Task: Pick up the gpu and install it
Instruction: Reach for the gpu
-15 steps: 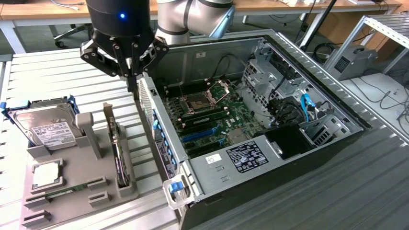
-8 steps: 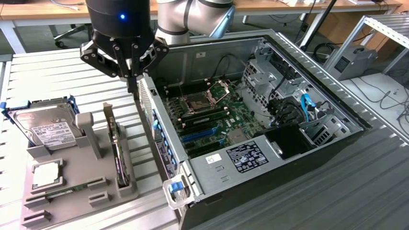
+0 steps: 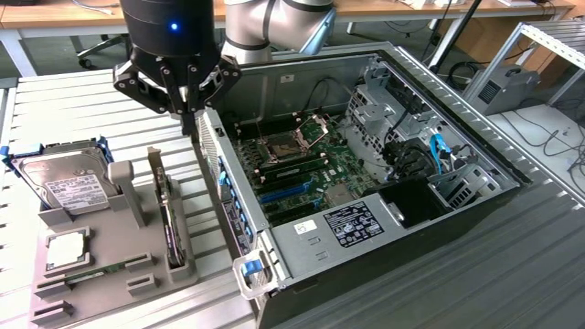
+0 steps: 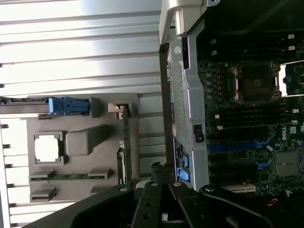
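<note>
The gpu (image 3: 168, 218) stands on edge in a slot of the grey holder (image 3: 137, 205), its silver bracket end pointing up at the far side. In the wrist view the gpu (image 4: 125, 142) shows edge-on as a thin green strip. My gripper (image 3: 190, 118) hangs shut and holds nothing, above the gap between the holder and the open computer case (image 3: 384, 164), beside the gpu. The black fingers (image 4: 153, 194) sit close together in the wrist view.
A silver hard drive (image 3: 66, 179) in a blue bracket, a processor (image 3: 66, 248) and a memory stick (image 3: 87, 277) also sit in the holder. The case's motherboard (image 3: 297, 168) lies exposed with blue slots (image 4: 237, 146). The case wall (image 3: 224, 185) stands right beside the gpu.
</note>
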